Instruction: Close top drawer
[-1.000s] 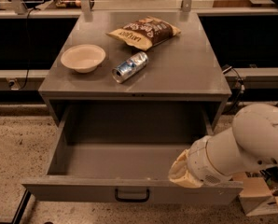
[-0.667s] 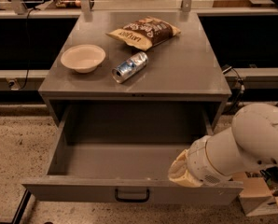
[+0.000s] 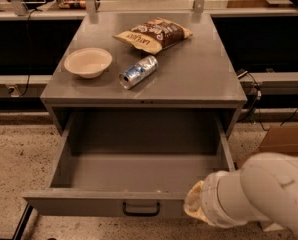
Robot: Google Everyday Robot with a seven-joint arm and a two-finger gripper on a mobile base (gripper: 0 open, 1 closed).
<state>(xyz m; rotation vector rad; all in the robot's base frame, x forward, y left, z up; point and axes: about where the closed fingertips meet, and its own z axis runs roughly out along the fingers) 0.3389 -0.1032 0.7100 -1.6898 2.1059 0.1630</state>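
The top drawer (image 3: 139,169) of the grey metal cabinet stands pulled far out, and its deep box is empty. Its plain front panel (image 3: 79,204) carries a small dark bar handle (image 3: 141,208) at the centre. My gripper (image 3: 195,209) is at the end of the thick white arm (image 3: 269,196), which comes in from the lower right. The gripper sits against the front panel's right part, just right of the handle. The two lower drawers are out of view.
On the cabinet top (image 3: 199,79) are a beige bowl (image 3: 88,62), a crushed can lying on its side (image 3: 138,71) and a brown snack bag (image 3: 153,34). A cardboard box (image 3: 285,139) stands on the speckled floor at right. Dark counters flank the cabinet.
My arm and gripper have dropped lower in view, from over the drawer's right front corner to the front panel's height. The drawer is open as far as before.
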